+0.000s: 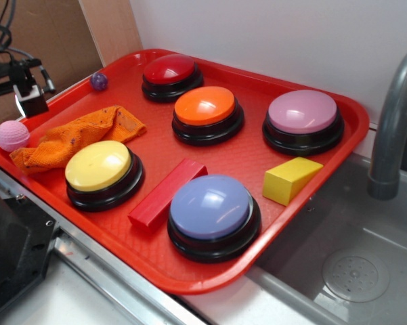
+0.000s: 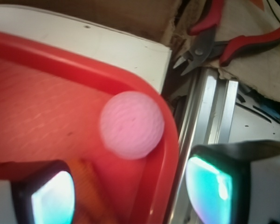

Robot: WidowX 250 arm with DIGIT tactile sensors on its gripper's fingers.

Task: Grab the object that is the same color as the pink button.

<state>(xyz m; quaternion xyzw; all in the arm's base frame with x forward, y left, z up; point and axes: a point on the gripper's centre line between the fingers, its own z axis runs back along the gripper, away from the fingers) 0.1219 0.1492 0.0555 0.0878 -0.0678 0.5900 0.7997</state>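
The object, a small light-pink ribbed ball (image 1: 12,135), rests in the left corner of the red tray (image 1: 189,277), against the rim and beside an orange cloth (image 1: 74,139). The pink button (image 1: 303,116), a mauve dome on a black base, stands at the tray's back right. My gripper (image 1: 28,95) hangs just behind the ball at the far left. In the wrist view the ball (image 2: 132,125) lies ahead of my gripper (image 2: 130,196), apart from it. The jaws stand wide open, one fingertip (image 2: 51,198) over the tray, the other (image 2: 214,186) outside its rim, and nothing is held.
On the tray stand red (image 1: 170,73), orange (image 1: 206,110), yellow (image 1: 100,169) and blue-lavender (image 1: 213,211) buttons, with a red bar (image 1: 166,193), a yellow wedge (image 1: 291,179) and a tiny purple ball (image 1: 99,81). A sink with a grey faucet (image 1: 393,122) lies to the right. Pliers (image 2: 223,39) lie beyond the tray corner.
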